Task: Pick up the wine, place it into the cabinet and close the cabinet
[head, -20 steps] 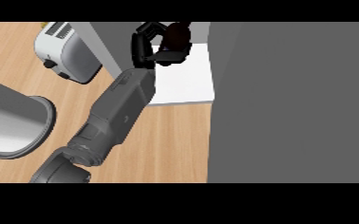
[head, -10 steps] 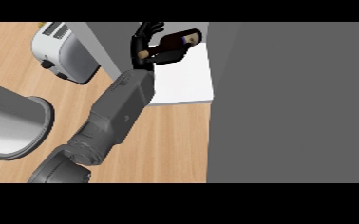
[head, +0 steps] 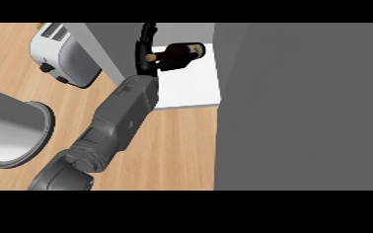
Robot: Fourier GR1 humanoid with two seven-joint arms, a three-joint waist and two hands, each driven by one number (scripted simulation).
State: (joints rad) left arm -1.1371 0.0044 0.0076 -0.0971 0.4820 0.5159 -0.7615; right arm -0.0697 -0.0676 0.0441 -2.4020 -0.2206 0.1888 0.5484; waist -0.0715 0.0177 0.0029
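The dark wine bottle (head: 178, 54) lies on its side on the white cabinet shelf (head: 191, 86), towards the shelf's back. My left hand (head: 145, 47) stands just left of it, seen edge-on with its fingers straight and pointing away from me. The hand is open, and its lower part touches the bottle's near end. The grey forearm (head: 124, 113) runs in from the lower left. My right hand does not show.
A large grey cabinet door panel (head: 291, 103) fills the right side, next to the shelf. A grey cabinet wall (head: 109, 47) borders the shelf on the left. On the wooden counter stand a white toaster (head: 62, 54) and a round grey vessel (head: 18, 133) at the left edge.
The hand's fingers were curled round the bottle a second ago and have since straightened. The bottle has tipped over to the left and now lies on the shelf.
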